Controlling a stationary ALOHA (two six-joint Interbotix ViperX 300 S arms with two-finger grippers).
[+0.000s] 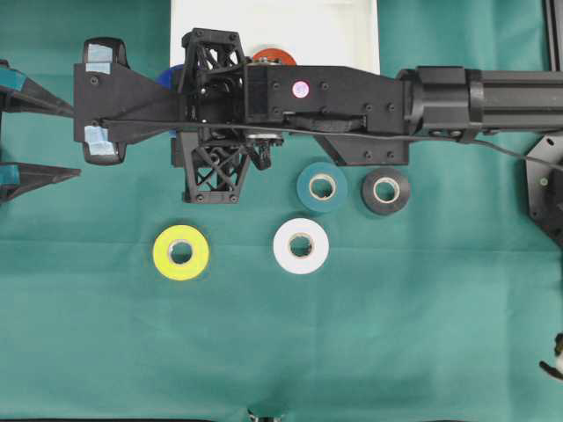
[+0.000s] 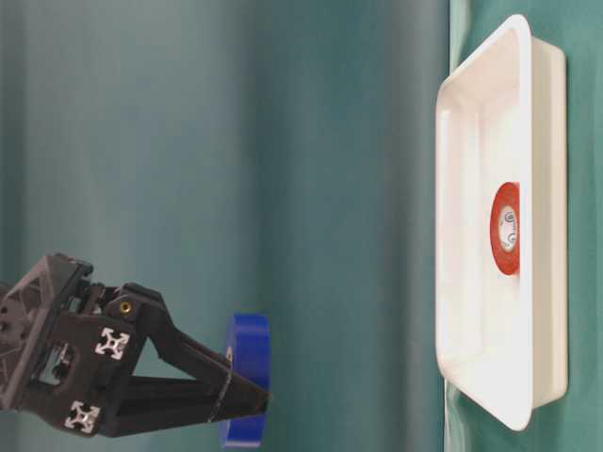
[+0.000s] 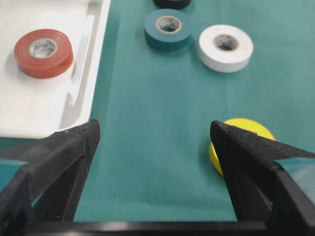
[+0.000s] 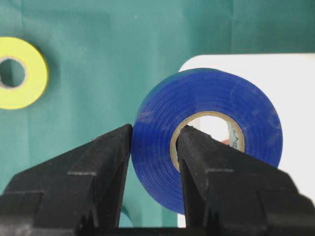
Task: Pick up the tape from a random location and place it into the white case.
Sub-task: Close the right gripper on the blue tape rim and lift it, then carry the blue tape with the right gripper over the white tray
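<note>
Your right gripper (image 4: 153, 147) has its fingers clamped on the blue tape roll (image 4: 211, 132), one finger inside the core and one on the outer wall, holding it in the air at the near edge of the white case (image 1: 274, 26), which sits at the far edge of the tabletop (image 1: 281, 352). A red roll (image 3: 43, 51) already lies flat inside the case. Your left gripper (image 3: 153, 135) sits at the left edge with its fingers spread wide and nothing between them. On the green cloth you have four rolls lying flat: teal (image 1: 322, 186), black (image 1: 385, 190), white (image 1: 301, 245) and yellow (image 1: 181, 252).
</note>
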